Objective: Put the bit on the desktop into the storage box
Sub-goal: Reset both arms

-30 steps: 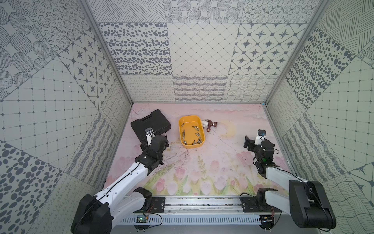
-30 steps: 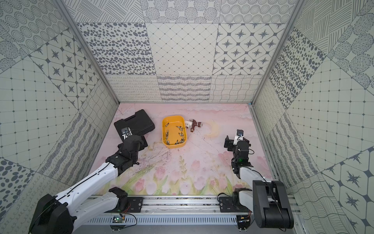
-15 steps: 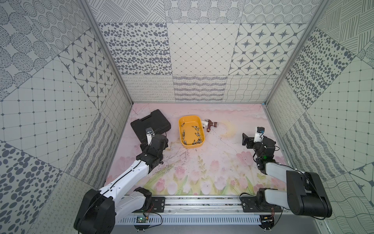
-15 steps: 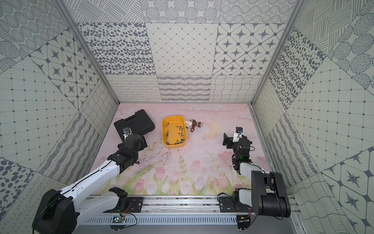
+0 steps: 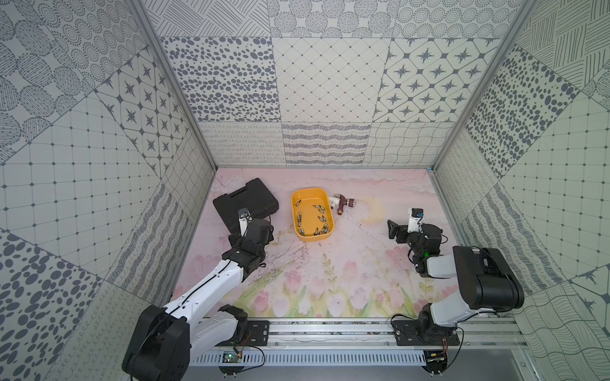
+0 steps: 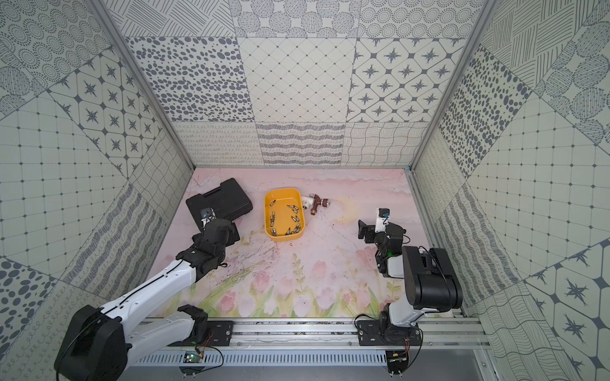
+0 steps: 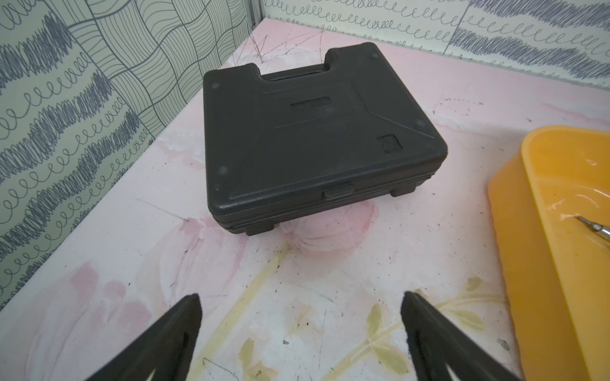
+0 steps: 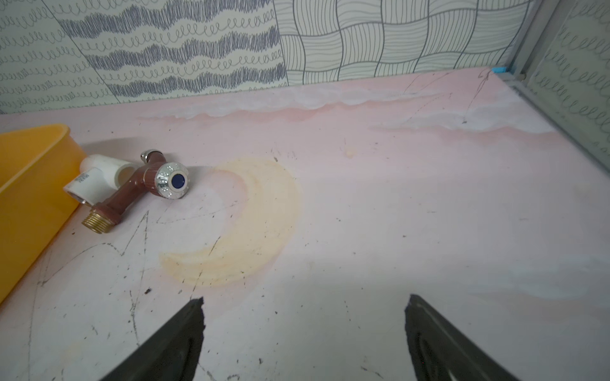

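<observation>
The yellow storage box [image 5: 312,214] [image 6: 284,214] stands at the back middle of the pink desktop [image 5: 330,264], and several bits [image 5: 318,227] lie inside it. No bit shows on the desktop outside the box. My left gripper [image 5: 251,235] [image 7: 302,297] hangs open and empty over bare desktop, just in front of the black case and left of the box [image 7: 515,231]. My right gripper [image 5: 412,231] [image 8: 305,298] is open and empty over bare desktop at the right, well apart from the box [image 8: 29,184].
A closed black tool case [image 5: 246,204] [image 7: 317,138] lies at the back left near the wall. A brown tap [image 5: 343,203] [image 8: 132,191] with a white pipe elbow [image 8: 99,181] lies against the box's right side. Patterned walls enclose three sides.
The right arm has folded up and its gripper has shifted slightly back and left. The left gripper has edged a little toward the case. Both stay open.
</observation>
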Robot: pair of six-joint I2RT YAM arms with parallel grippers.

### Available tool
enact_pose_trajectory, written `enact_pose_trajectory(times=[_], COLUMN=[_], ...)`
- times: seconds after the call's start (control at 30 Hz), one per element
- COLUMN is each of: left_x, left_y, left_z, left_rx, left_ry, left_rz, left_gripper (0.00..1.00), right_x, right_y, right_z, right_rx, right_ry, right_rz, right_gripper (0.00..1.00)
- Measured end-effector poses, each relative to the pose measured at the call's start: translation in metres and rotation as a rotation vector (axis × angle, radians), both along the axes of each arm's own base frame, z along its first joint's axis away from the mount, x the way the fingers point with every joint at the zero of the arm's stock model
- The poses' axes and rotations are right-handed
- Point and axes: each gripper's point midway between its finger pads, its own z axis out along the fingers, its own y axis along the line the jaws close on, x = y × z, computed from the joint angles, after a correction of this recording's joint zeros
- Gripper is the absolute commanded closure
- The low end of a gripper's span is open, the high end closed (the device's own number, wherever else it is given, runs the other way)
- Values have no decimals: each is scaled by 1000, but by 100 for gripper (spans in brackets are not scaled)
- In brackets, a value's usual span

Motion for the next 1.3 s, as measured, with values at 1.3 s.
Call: enact_pose_trajectory(times=[1.3], left_x=[45], left_y=[-11], left_z=[-84], left_rx=[84], left_ry=[1], left_rz=[-324], left_gripper=[1], right_x=[16], right_y=[6], right_z=[10], right_rx=[-56], right_ry=[-2], right_rz=[-23], right_gripper=[3])
